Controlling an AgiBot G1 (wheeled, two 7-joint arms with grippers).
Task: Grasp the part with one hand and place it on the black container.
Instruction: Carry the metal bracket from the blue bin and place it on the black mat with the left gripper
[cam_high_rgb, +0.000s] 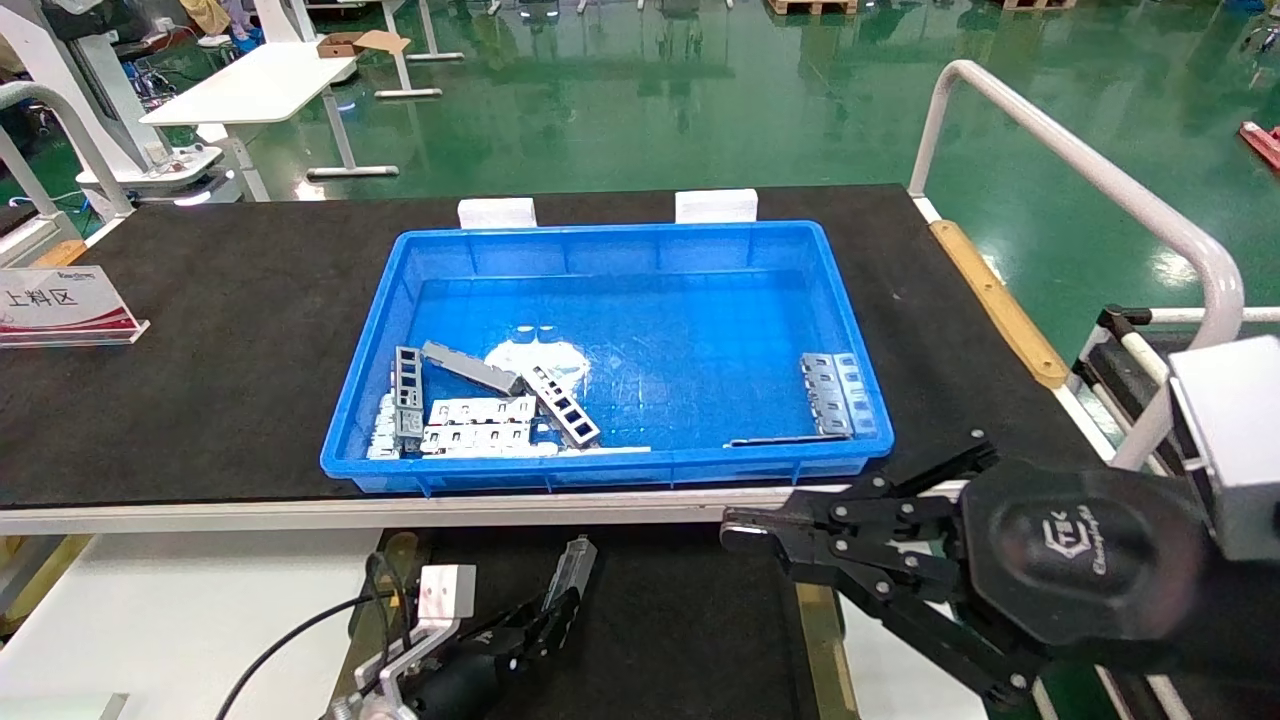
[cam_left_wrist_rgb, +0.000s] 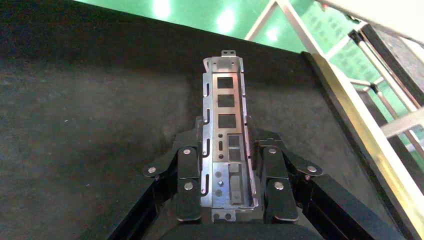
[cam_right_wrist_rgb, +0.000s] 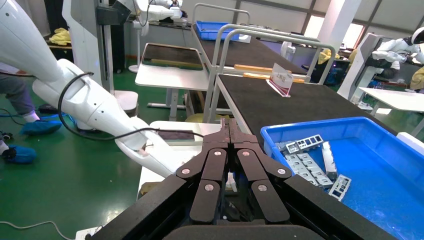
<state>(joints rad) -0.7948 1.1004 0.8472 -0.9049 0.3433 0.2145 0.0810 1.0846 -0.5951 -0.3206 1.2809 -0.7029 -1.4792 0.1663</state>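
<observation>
My left gripper (cam_high_rgb: 562, 598) is shut on the part (cam_high_rgb: 573, 566), a slim silver channel bar with rectangular cutouts. It holds the bar low over the black container (cam_high_rgb: 680, 620) at the near edge of the head view. In the left wrist view the part (cam_left_wrist_rgb: 225, 80) sticks out lengthwise beyond the gripper (cam_left_wrist_rgb: 226, 145), over the container's matte black surface (cam_left_wrist_rgb: 100, 125), with the brownish-yellow side strip (cam_left_wrist_rgb: 360, 135) to one side. I cannot tell if the bar touches the surface. My right gripper (cam_high_rgb: 738, 537) is shut and empty, near the table's front edge; it also shows in the right wrist view (cam_right_wrist_rgb: 229, 125).
A blue plastic bin (cam_high_rgb: 610, 232) stands on the black-topped table (cam_high_rgb: 230, 330). It holds several more channel bars (cam_high_rgb: 480, 410) at its front left, ribbed plates (cam_high_rgb: 838, 395) and a thin strip (cam_high_rgb: 785, 440) at its front right. A sign (cam_high_rgb: 60, 305) stands far left, a white railing (cam_high_rgb: 1100, 180) on the right.
</observation>
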